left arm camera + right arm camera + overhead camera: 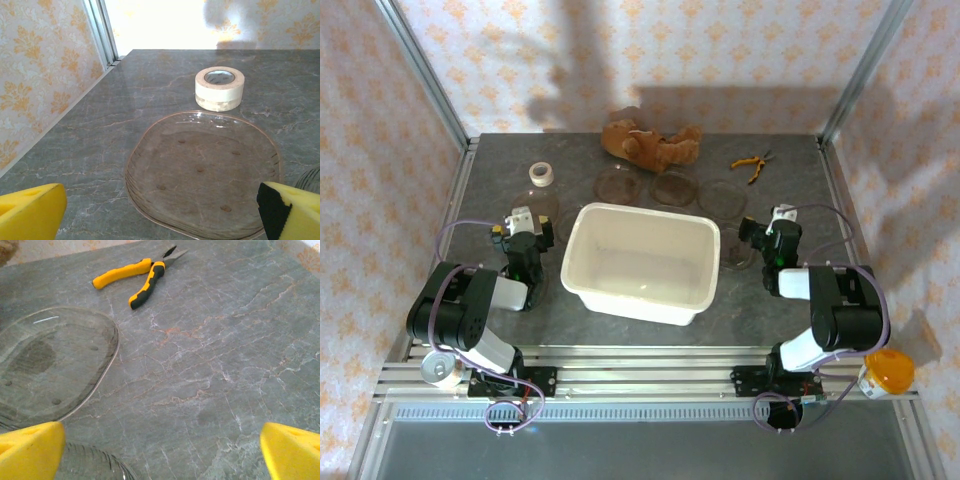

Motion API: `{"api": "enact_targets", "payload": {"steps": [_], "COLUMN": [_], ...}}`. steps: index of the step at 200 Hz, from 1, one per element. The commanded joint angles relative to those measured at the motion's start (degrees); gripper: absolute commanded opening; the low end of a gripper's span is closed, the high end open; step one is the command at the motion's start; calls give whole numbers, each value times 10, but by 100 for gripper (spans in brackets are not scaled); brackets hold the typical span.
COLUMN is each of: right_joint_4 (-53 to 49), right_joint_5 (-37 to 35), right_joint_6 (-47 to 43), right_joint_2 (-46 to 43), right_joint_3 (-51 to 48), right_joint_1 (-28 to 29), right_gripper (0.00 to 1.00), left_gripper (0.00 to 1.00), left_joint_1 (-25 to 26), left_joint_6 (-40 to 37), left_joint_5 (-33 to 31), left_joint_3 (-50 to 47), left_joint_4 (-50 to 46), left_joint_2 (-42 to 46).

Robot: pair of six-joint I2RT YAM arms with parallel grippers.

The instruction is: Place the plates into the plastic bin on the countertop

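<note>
Both sets of jaws are spread wide and hold nothing. The left gripper (160,215) hangs low, with a clear plate (200,170) flat on the countertop (75,150) just ahead of its fingers and a tape roll (219,88) beyond. The right gripper (160,450) has a second plate (50,360) ahead on its bin side. The plastic bin (582,240) sits between the arms. I judge the plates light, rigid, slick and chip-prone. I'd pinch the raised near rim.

Left wrist: a second plate (311,176) is just a sliver, cut by the right edge. Right wrist: ribbed plate (95,462) cut at bottom, flat plate (50,365) clipped left, brown thing (6,247) cropped in the corner, can't tell what.
</note>
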State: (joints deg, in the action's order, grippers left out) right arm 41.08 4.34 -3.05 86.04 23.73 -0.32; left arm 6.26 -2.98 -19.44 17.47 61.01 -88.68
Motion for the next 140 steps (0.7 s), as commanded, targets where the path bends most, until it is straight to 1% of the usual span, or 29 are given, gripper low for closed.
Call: {"api": "enact_targets", "payload": {"steps": [1,22,37,56,64,73,90,108,123,140], "right_joint_4": [-84,-156,-207,-309,-344,-388,-492,-580,-635,-695], "right_joint_5": [-5,-15,-29,-46,-43,-51,-48,-6,22,59], "right_joint_6": [4,24,39,60,63,73,102,126,138,151], "right_joint_2": [-58,-112,-164,-232,-253,-266,-261,-229,-200,-164], "right_joint_3": [36,48,54,86,102,130,192,254,292,327], "right_joint_1": [1,1,2,1,1,1,-7,-18,-25,-33], "right_gripper": [98,97,97,97,97,97,97,94,91,87], "left_gripper": [100,100,100,100,100,100,100,100,99,98], "left_joint_1": [1,1,0,-1,-2,-2,-3,-2,-2,-1], "left_joint_6": [-6,1,3,24,43,70,117,161,190,214], "left_joint_5": [-2,-13,-8,-21,-28,-30,1,28,57,92], "left_joint_3": [-28,-28,-17,0,17,46,122,209,271,343], "left_joint_4": [34,-21,-93,-159,-214,-299,-466,-624,-717,-799], "left_joint_2": [41,106,164,236,271,308,349,355,346,321]}}
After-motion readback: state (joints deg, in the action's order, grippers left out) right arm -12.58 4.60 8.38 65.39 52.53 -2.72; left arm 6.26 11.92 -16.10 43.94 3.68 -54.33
